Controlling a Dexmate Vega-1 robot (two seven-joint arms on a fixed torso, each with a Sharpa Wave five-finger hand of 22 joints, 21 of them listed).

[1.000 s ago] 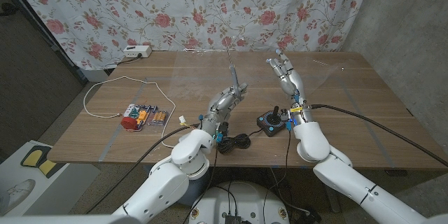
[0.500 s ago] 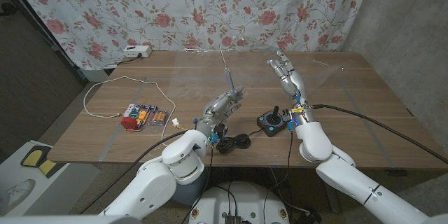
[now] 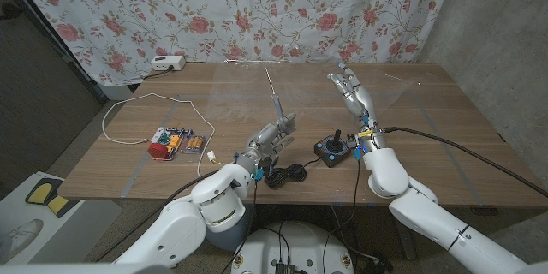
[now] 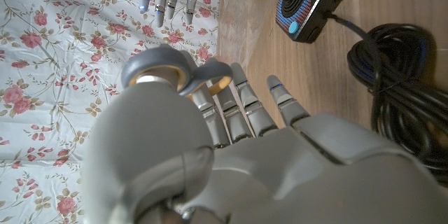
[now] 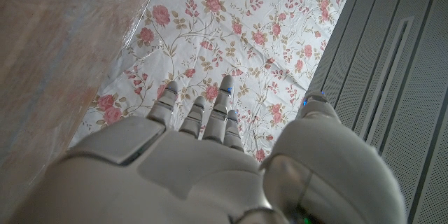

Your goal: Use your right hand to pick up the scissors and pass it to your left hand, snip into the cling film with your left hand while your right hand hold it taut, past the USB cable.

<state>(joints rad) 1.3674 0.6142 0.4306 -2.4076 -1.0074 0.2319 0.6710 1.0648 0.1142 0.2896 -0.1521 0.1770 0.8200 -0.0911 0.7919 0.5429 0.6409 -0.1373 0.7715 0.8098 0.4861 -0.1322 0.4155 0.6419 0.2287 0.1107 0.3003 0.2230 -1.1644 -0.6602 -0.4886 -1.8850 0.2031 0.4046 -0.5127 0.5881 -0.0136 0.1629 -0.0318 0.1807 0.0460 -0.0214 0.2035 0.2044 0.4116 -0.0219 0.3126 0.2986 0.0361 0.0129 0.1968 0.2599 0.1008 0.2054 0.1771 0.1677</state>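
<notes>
One tray point(image 3: 175, 145) of small batteries, left hand point(image 3: 270, 139) fingers gripping scissors point(image 3: 274, 100), right hand point(image 3: 351, 88) fingers spread.

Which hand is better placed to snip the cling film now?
Left. The left hand already holds the scissors, blades pointing up toward the cling film. The right hand is raised at the film's far side, carrying no tool.

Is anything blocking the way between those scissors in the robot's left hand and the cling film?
Nothing visible does. The left hand holds the grey-handled metal scissors, blades up. The black joystick box and coiled black cable lie nearer the robot. The clear film itself is hard to see.
</notes>
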